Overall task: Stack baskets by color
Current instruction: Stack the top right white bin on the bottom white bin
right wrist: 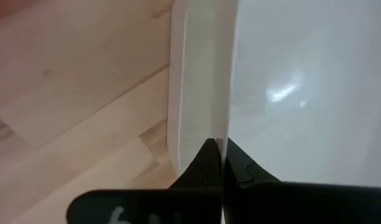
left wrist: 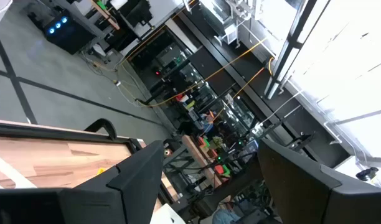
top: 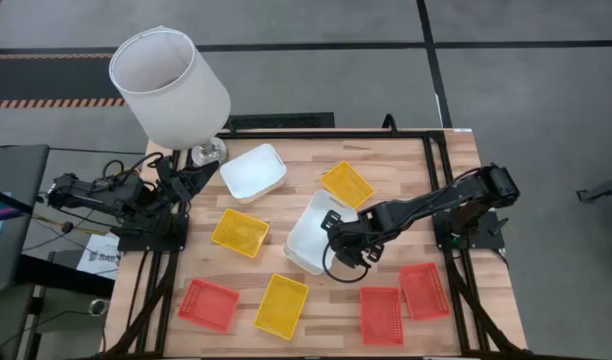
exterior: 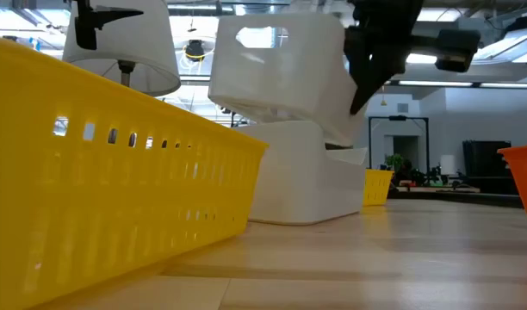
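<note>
Nearest the front edge of the table (top: 316, 335), two orange baskets (top: 381, 314) lay side by side on the right, with a yellow basket (top: 282, 304) and a third orange basket (top: 208, 304) to their left. At mid-table the right gripper (top: 338, 232) had its jaws closed on the thin rim of a tilted white basket (top: 316, 222), which it held lifted and slanted over another white basket (exterior: 306, 181) resting on the wood; in the right wrist view the two dark fingers (right wrist: 206, 165) pinched that rim tightly. Two more yellow baskets (top: 240, 231) lay flat, one left of that pair and one just beyond it. Farther back sat a third white basket (top: 253, 170), beside a large white lampshade (top: 169, 86). The left gripper (top: 201, 172) waited at the far left corner, jaws standing wide apart and holding nothing.
</note>
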